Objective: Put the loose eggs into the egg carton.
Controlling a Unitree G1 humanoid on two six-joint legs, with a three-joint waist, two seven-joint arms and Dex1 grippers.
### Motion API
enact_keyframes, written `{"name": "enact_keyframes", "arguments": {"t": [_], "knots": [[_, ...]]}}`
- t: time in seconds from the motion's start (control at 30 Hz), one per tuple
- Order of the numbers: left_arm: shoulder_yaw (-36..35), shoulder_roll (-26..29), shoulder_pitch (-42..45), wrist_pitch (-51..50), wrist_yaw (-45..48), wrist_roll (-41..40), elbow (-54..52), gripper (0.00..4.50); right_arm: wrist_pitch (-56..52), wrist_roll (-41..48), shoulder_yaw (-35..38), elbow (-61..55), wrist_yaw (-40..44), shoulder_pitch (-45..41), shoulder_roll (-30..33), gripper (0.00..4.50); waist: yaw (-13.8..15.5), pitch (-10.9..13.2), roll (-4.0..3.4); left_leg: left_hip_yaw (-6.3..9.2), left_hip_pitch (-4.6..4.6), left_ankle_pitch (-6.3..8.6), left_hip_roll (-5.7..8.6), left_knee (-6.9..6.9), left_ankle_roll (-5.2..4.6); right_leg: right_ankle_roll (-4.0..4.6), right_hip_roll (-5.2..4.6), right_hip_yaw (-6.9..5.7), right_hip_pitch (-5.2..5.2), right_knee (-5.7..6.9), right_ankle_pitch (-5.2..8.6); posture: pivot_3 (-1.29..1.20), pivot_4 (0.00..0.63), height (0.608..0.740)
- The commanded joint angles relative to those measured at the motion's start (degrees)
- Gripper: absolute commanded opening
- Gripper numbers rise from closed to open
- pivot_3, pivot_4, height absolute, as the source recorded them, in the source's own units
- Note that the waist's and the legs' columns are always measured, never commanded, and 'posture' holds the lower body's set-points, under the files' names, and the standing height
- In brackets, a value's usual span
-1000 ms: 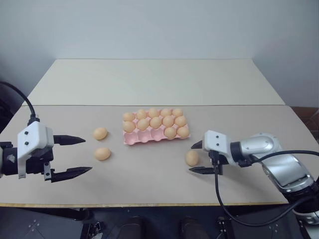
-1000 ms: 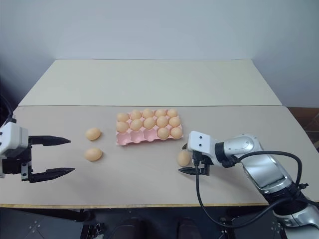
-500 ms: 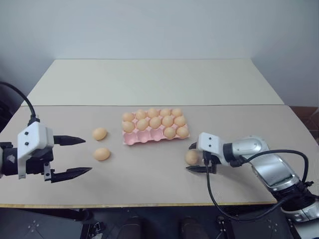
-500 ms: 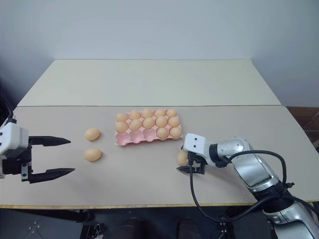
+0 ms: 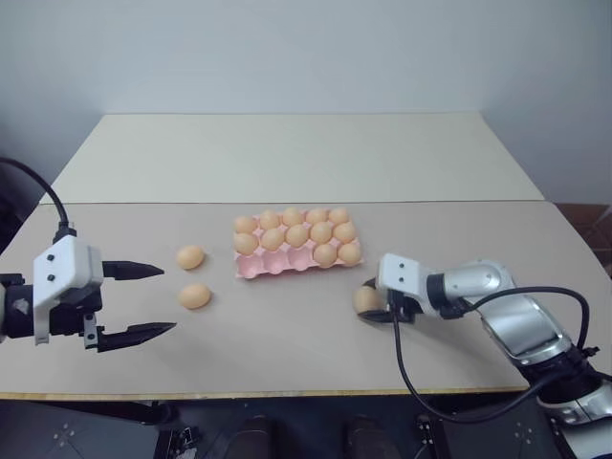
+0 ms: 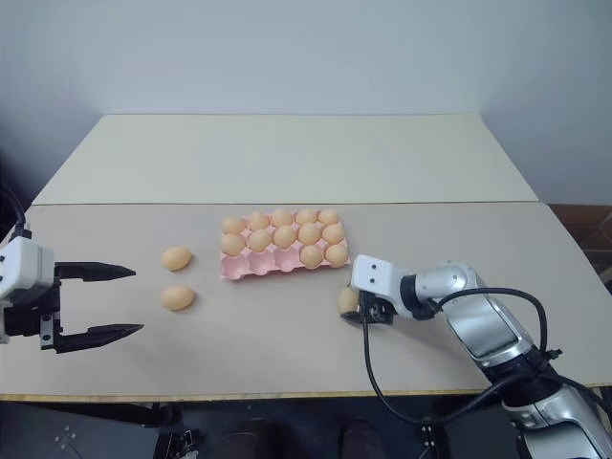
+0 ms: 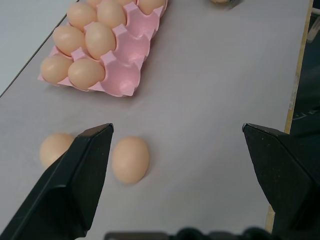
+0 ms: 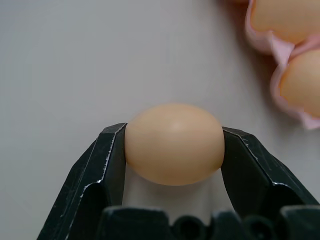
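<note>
We noted the right gripper (image 8: 173, 145) clenched on a smooth orange-tan egg (image 8: 174, 143), the pink moulded carton (image 5: 277, 266) near, to its left; left gripper (image 5: 137, 301) gaped empty.

The left gripper (image 5: 136, 301) was held low over the table's left side, its two black fingers (image 7: 75, 190) spread wide with nothing between them. The right arm was stretched forward and inward, and the right gripper (image 8: 173, 145) was clamped by both fingers on an egg (image 8: 173, 144)
</note>
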State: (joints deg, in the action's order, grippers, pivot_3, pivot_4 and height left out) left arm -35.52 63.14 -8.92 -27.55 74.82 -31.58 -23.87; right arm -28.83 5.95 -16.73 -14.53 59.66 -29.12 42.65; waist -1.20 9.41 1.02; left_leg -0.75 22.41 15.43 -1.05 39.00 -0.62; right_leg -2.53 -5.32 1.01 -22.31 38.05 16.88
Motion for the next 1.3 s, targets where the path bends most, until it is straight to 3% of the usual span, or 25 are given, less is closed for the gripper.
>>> {"name": "enact_keyframes", "arguments": {"t": [0.03,0.33,0.57,0.73,0.77,1.07,1.17,1.3], "knots": [[-2.2,0.0,-0.6,1.0,0.2,0.3,0.0,4.5,3.2,-0.4,1.8,-1.0,-3.6,-6.2,-4.2,2.66,-0.2,0.0,0.0,0.0,-0.02,0.0,-0.02,0.0,0.0,0.0,0.02,0.0,0.0,0.01,0.0,0.0,0.15,0.74],[-3.6,0.4,-3.7,0.6,1.5,0.8,-0.6,4.5,13.0,-9.5,-4.9,12.4,-11.8,-14.8,-16.7,2.66,-0.2,0.0,0.04,-0.01,0.06,-0.02,0.04,-0.01,0.03,0.01,-0.04,-0.03,-0.07,0.01,0.0,0.0,0.15,0.74],[-4.3,0.1,-4.5,0.1,1.1,0.4,-1.5,4.5,21.1,-13.8,-6.3,22.1,-14.9,-16.7,-20.9,2.66,-0.1,0.0,0.05,0.01,0.06,-0.03,0.04,-0.02,0.06,0.01,-0.04,-0.05,-0.06,-0.01,0.0,0.0,0.15,0.74],[-4.6,0.0,-4.7,-0.1,0.9,0.4,-1.8,4.5,26.5,-16.9,-7.1,25.3,-15.8,-16.7,-21.3,4.23,-0.4,0.0,0.05,0.0,0.05,-0.03,0.02,-0.02,0.06,0.01,-0.02,-0.05,-0.08,0.01,-0.01,0.0,0.15,0.74],[-4.6,0.0,-4.8,-0.1,0.9,0.3,-1.9,4.5,26.4,-16.7,-6.7,25.1,-15.6,-16.6,-21.5,4.48,-0.5,0.0,0.05,0.0,0.05,-0.03,0.02,-0.02,0.06,0.01,-0.02,-0.05,-0.08,0.01,-0.01,0.0,0.15,0.74],[-4.0,0.2,-4.2,-0.1,0.7,0.1,-1.7,4.5,23.1,-13.8,-3.4,15.9,-12.0,-15.2,-19.1,4.48,-1.0,0.0,0.04,0.03,0.05,-0.03,0.0,-0.03,0.06,0.01,-0.02,-0.05,-0.07,0.01,-0.01,0.0,0.15,0.74],[-4.0,0.1,-4.4,-0.1,0.7,0.3,-1.6,4.5,17.7,-10.4,-1.0,9.1,-9.0,-13.5,-17.1,4.48,-0.9,0.0,0.05,0.04,0.05,-0.03,-0.01,-0.04,0.06,0.01,-0.02,-0.06,-0.07,0.0,-0.01,0.0,0.15,0.74],[-4.8,-0.4,-5.6,0.1,0.7,0.9,-1.6,4.5,6.1,-0.7,4.6,-2.1,-1.2,-10.1,-9.9,4.48,-0.5,0.0,0.05,0.07,0.07,-0.03,-0.02,-0.03,0.06,0.01,-0.08,-0.09,-0.04,-0.02,-0.01,0.0,0.15,0.74]]}}
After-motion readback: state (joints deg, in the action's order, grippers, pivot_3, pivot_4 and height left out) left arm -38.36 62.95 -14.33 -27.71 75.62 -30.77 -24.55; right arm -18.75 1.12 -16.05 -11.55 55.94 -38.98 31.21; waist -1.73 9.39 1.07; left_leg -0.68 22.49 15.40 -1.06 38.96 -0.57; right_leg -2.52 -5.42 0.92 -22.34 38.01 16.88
